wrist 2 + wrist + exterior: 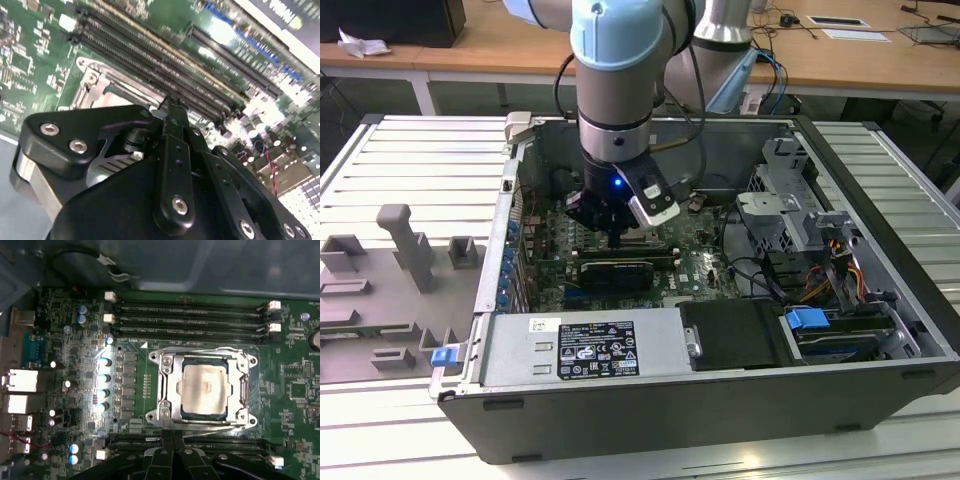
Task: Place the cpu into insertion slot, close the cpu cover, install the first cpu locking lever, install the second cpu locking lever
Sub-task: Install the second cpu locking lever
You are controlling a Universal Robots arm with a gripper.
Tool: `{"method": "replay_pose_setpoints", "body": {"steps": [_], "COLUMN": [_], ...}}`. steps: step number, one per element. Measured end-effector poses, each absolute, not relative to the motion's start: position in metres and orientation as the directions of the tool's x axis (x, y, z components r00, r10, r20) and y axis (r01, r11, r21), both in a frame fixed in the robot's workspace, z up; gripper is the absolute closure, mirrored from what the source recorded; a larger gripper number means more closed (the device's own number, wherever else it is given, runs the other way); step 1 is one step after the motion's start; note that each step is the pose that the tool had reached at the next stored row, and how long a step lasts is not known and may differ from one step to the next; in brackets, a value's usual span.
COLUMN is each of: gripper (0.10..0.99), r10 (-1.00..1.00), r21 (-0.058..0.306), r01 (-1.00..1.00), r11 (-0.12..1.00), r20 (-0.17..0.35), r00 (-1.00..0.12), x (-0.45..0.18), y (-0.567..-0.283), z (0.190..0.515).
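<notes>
Green circuit board [700,265] is seen on the floor of an open computer case [880,400] in the exterior view. The arm reaches down into the case, and the gripper [616,236] hangs low over the board, just behind the long black graphics card [616,272]. The socket is screened by the gripper body here.

In the second wrist view, the gripper [172,100] is shown with its fingers drawn together, nothing clamped between them. One corner of the insertion slot [92,82] shows beyond the black housing; the rest is hidden behind it. Memory slots [165,67] run just past the tips.

In the first wrist view, the cpu [204,385] is seated flat in the insertion slot [242,416]. The cpu cover [171,390] lies down around it, the chip showing through its window. The gripper [173,441] sits just beside the socket's near edge, left of its centre line. Thin wire levers [200,351] run along two sides; whether they are latched cannot be made out.
</notes>
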State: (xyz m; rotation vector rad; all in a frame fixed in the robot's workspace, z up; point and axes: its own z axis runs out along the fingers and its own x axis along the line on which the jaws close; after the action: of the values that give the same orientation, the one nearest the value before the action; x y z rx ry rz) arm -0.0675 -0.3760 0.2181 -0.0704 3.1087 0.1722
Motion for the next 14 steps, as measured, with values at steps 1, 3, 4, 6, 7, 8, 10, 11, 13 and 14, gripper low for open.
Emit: {"method": "replay_pose_setpoints", "body": {"steps": [1, 3, 4, 6, 7, 8, 10, 11, 13, 14], "gripper": [0.980, 0.980, 0.980, 0.980, 0.980, 0.980, 0.980, 0.980, 0.980, 0.980], "r10": [-0.043, -0.042, -0.041, -0.040, -0.040, -0.040, -0.040, -0.039, -0.040, -0.040], "r21": [0.119, 0.166, 0.190, 0.206, 0.209, 0.212, 0.225, 0.232, 0.250, 0.251], "r01": [-0.046, -0.046, -0.046, -0.047, -0.046, -0.047, -0.047, -0.047, -0.048, -0.048], "r11": [0.992, 0.985, 0.981, 0.977, 0.977, 0.976, 0.973, 0.972, 0.967, 0.967], "r20": [-0.030, -0.032, -0.033, -0.034, -0.034, -0.034, -0.035, -0.035, -0.036, -0.036], "r00": [-0.999, -0.999, -0.999, -0.999, -0.999, -0.999, -0.999, -0.999, -0.999, -0.999], "x": [-0.068, -0.069, -0.069, -0.069, -0.069, -0.070, -0.071, -0.072, -0.075, -0.075], "y": [-0.377, -0.382, -0.385, -0.390, -0.392, -0.394, -0.399, -0.400, -0.402, -0.402], "z": [0.218, 0.218, 0.218, 0.218, 0.218, 0.218, 0.218, 0.217, 0.210, 0.208]}}
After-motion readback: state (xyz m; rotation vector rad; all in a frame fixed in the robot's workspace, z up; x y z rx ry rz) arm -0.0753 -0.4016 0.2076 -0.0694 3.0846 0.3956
